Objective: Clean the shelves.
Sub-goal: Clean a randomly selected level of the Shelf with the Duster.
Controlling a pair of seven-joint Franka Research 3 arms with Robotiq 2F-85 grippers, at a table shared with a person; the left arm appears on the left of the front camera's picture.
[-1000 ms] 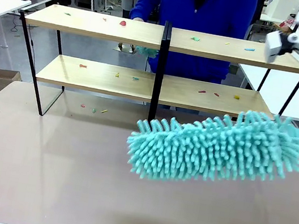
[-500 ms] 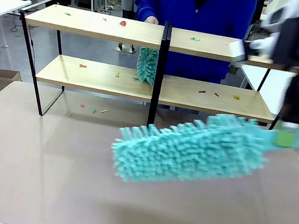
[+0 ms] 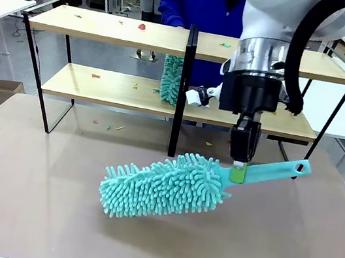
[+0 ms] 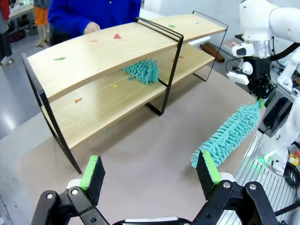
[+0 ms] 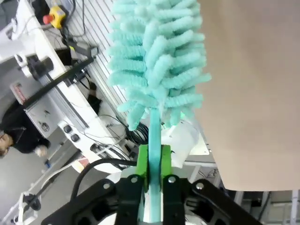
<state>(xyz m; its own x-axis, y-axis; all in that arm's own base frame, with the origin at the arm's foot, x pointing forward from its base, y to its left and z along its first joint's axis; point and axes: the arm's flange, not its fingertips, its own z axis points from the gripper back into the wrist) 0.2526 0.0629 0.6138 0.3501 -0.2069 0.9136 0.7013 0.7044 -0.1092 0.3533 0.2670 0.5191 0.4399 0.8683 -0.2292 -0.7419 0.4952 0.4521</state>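
Shelves (image 3: 109,29) hold coloured scraps (image 3: 142,26), second duster (image 3: 171,79); right hand (image 3: 238,173) clamps duster handle (image 3: 271,170); left hand (image 4: 150,173) apart.

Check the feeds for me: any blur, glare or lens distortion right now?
Front view: sharp, duster casting a soft shadow on the faintly reflective table. Left wrist view: wide-angle lens bows the shelves. Right wrist view: crisp at the right gripper.

Matt wood shelves (image 3: 110,28); fluffy duster (image 3: 162,190)
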